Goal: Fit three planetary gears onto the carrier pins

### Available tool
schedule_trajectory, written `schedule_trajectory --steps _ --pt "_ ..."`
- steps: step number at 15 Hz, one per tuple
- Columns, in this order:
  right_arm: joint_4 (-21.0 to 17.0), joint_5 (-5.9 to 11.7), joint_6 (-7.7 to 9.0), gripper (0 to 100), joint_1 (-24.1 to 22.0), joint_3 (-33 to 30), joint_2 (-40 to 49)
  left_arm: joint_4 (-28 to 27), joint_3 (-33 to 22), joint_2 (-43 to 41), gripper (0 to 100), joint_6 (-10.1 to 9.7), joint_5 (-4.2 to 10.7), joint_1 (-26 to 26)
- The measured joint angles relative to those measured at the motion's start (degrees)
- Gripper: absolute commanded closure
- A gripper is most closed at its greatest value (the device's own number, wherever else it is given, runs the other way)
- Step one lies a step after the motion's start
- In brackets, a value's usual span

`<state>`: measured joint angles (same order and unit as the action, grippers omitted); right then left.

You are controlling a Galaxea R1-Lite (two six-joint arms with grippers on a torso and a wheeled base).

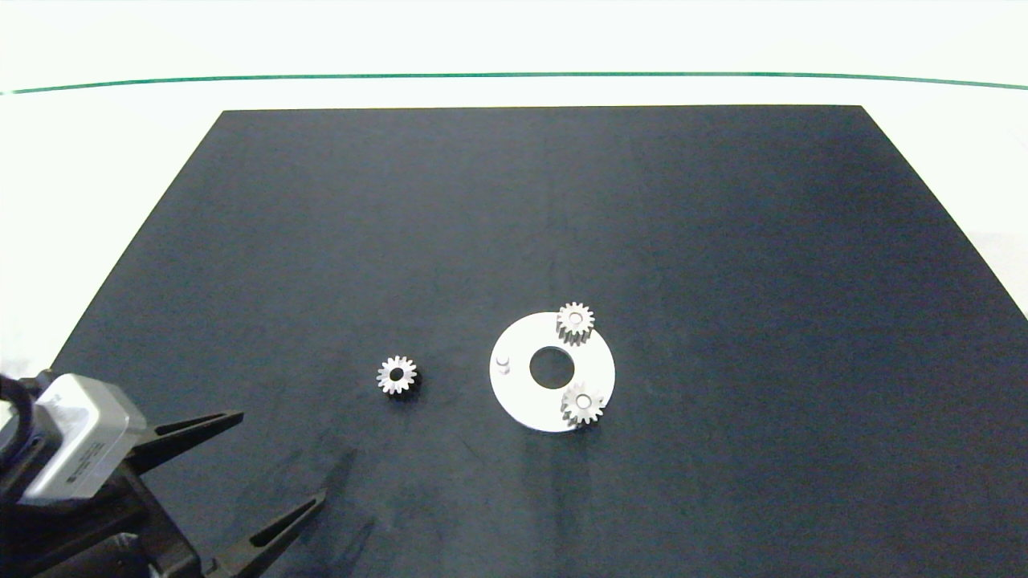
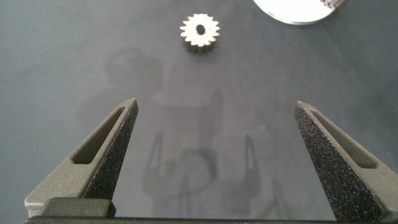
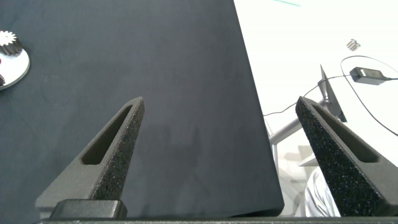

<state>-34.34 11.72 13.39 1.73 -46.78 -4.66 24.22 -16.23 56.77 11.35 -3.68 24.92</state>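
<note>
The loose gear (image 1: 397, 375) lies flat, bore axis upright, left of the white disc (image 1: 522, 401). The left gripper (image 1: 281, 461) hovers nearby, fingers spread; the right gripper (image 3: 219, 106) is likewise spread.

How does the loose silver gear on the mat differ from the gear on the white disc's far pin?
The loose silver metal gear lies on the black mat, left of the flat white ring-shaped disc; the far gear sits on the disc. The loose gear's bore shows dark; the far gear's bore looks filled white by a pin. Both look alike in size and teeth.
</note>
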Motion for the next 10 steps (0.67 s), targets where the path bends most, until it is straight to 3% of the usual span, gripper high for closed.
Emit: schedule_trajectory --steps 4,8,10 --pt "-1.21 -0.8 0.06 0 -1.51 0.02 2.34 11.35 -0.11 10.51 0 0.09 1.01 1.21" --pt "-1.43 -0.89 0.0 0 -1.52 0.59 3.29 14.77 -2.84 18.69 0 1.05 5.11 4.52" --pt "-1.62 -0.91 -0.02 0 -1.49 0.83 3.58 15.1 -3.95 21.39 0 1.1 5.83 5.42"
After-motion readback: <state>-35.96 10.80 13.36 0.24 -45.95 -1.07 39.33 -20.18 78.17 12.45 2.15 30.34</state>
